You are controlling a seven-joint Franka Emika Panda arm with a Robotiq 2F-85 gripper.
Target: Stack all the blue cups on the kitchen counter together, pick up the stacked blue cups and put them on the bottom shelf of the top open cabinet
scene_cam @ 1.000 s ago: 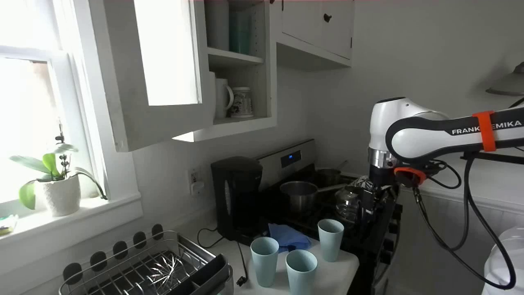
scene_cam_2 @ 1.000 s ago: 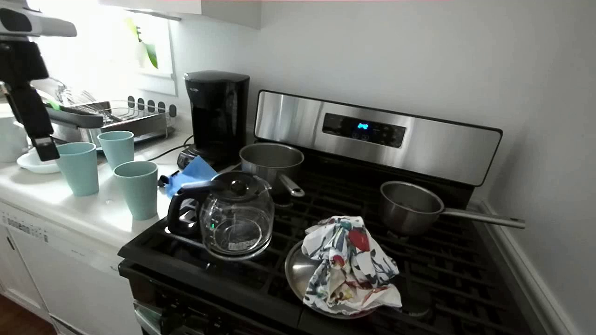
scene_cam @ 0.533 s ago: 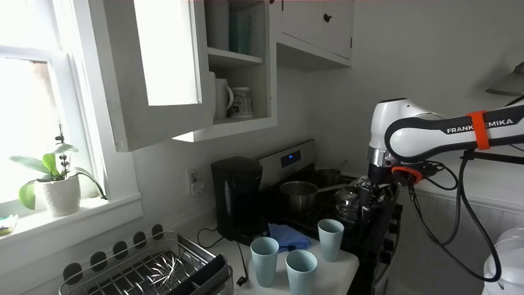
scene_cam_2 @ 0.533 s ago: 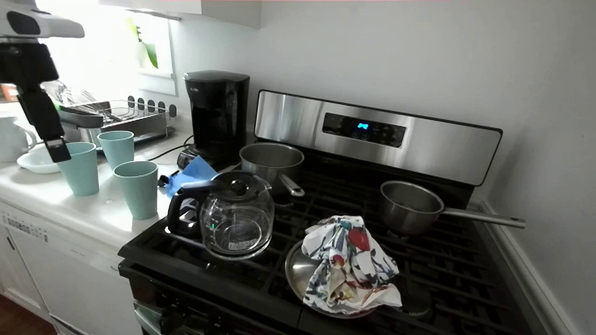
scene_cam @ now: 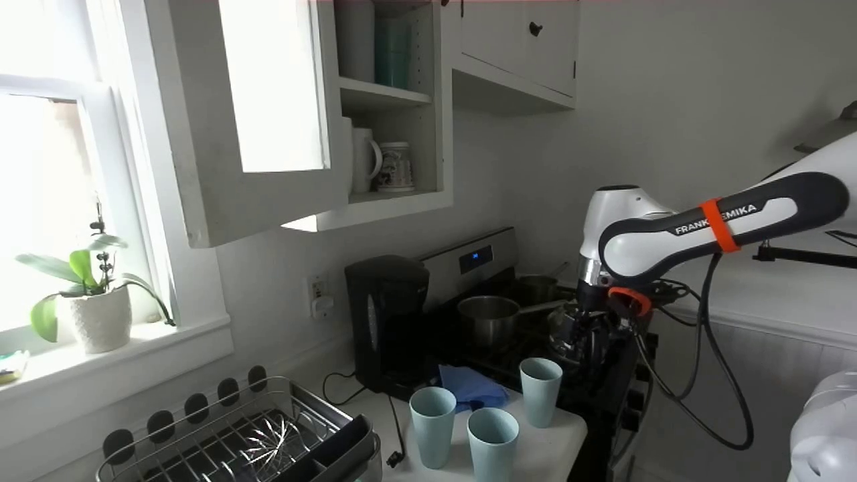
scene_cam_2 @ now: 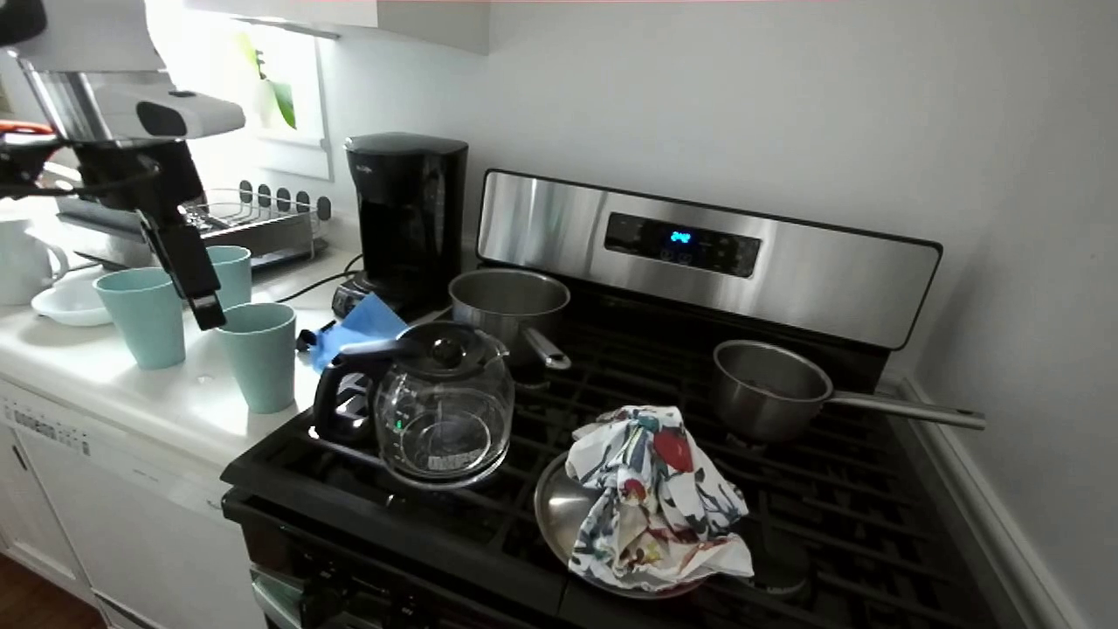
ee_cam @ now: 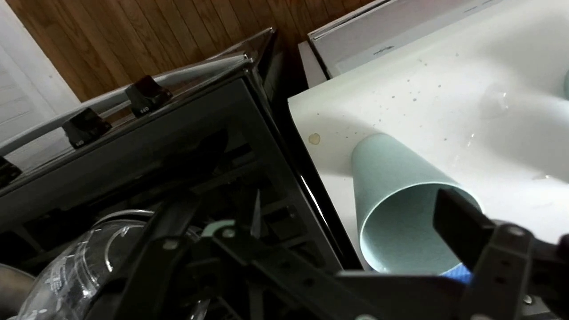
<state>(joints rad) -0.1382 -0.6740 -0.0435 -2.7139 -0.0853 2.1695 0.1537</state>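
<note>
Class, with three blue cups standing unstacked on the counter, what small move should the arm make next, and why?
I'd probably shift the open jaws sideways to centre them over the blue cup nearest the stove before lowering: in the wrist view, one jaw overlaps its mouth while the other shows against the stove.

Three pale blue cups (scene_cam: 434,436) (scene_cam: 494,456) (scene_cam: 540,403) stand upright and apart on a white surface (scene_cam_2: 87,360) alongside a blue cloth (scene_cam_2: 360,328), a black coffee maker (scene_cam_2: 406,210), a black cord (scene_cam: 396,459), a dish rack (scene_cam_2: 279,238), a shallow white dish (scene_cam_2: 74,312) and a white mug (scene_cam_2: 21,269). A tan spot (ee_cam: 314,139) marks the surface beside one cup.
</note>
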